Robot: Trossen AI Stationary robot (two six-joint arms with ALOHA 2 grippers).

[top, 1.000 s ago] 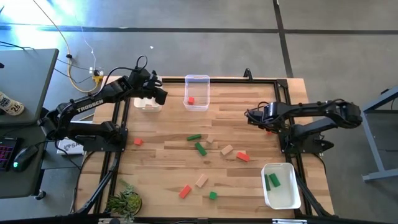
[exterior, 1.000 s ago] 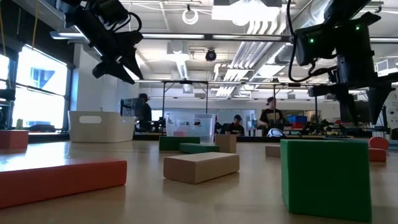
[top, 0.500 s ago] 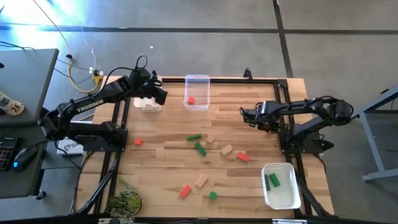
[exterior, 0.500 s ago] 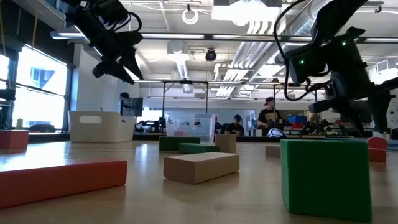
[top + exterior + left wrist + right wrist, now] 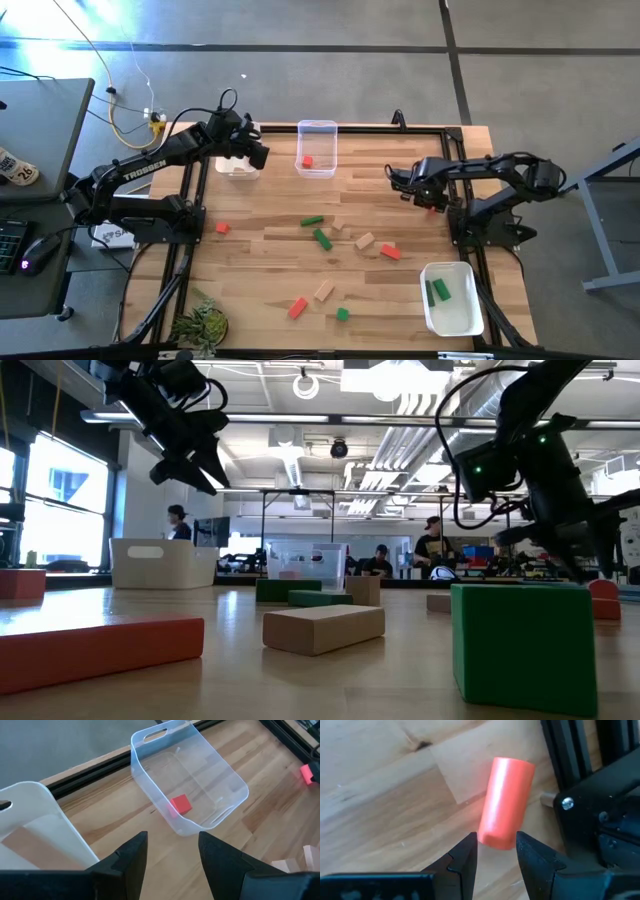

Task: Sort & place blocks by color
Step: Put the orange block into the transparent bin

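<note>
A red-orange cylinder block [image 5: 505,802] lies on its side by the table's right edge [image 5: 433,207]. My right gripper [image 5: 497,851] points steeply down over it, open, with one finger on each side of the cylinder's end. My left gripper [image 5: 170,860] hangs open and empty above the white tub [image 5: 238,166] at the far left, which holds a plain wood block [image 5: 45,842]. A clear tub [image 5: 317,148] at the far middle holds a red cube [image 5: 180,804]. Loose green [image 5: 322,238], red [image 5: 390,252] and wood [image 5: 364,240] blocks lie on the table's middle. My right gripper's fingers [image 5: 470,851] come from above and stand close on either side of the cylinder's end [image 5: 496,839]. The cylinder lies flat on the table. I cannot tell whether the fingers touch it.
A white tub [image 5: 449,297] at the near right holds green blocks [image 5: 438,290]. The black frame rail and the arm's base [image 5: 592,800] stand right beside the cylinder. More blocks [image 5: 297,307] lie toward the near edge, beside a small plant [image 5: 203,325]. People show in the room beyond.
My right gripper has come down toward the red-orange cylinder and tipped more steeply downward, swinging a little toward the table's left. The gap between its fingers looks the same. The cylinder has stayed where it was.
</note>
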